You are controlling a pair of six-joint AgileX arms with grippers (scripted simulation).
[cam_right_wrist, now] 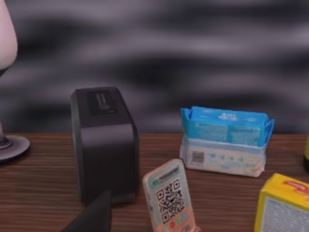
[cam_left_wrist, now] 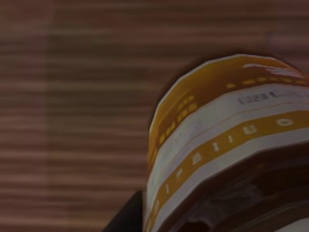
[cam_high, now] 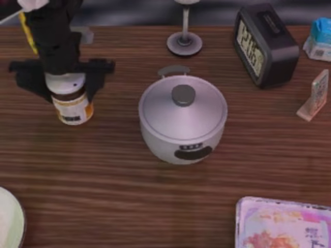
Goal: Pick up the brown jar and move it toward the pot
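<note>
The brown jar (cam_high: 73, 105), with a white lid and a white-and-orange label, hangs at the table's left, tilted slightly. My left gripper (cam_high: 65, 84) comes down from above and is shut on the jar at its lid end. In the left wrist view the jar's label (cam_left_wrist: 227, 140) shows at the right of the picture, and one dark finger (cam_left_wrist: 126, 217) lies against its side. The silver-grey pot (cam_high: 182, 118), with a domed lid and grey knob, stands at the table's middle, to the right of the jar and apart from it. My right gripper (cam_right_wrist: 153, 228) is parked out of the top view, with one fingertip (cam_right_wrist: 94, 216) showing.
A wine glass (cam_high: 184, 41) stands behind the pot. A black clock (cam_high: 265, 45), a QR-code stand (cam_high: 314, 96) and a blue packet (cam_high: 319, 37) are at the back right. A yellow carton (cam_right_wrist: 282, 205) shows near the right gripper. A tray (cam_high: 282, 223) lies front right and a white plate (cam_high: 9, 219) front left.
</note>
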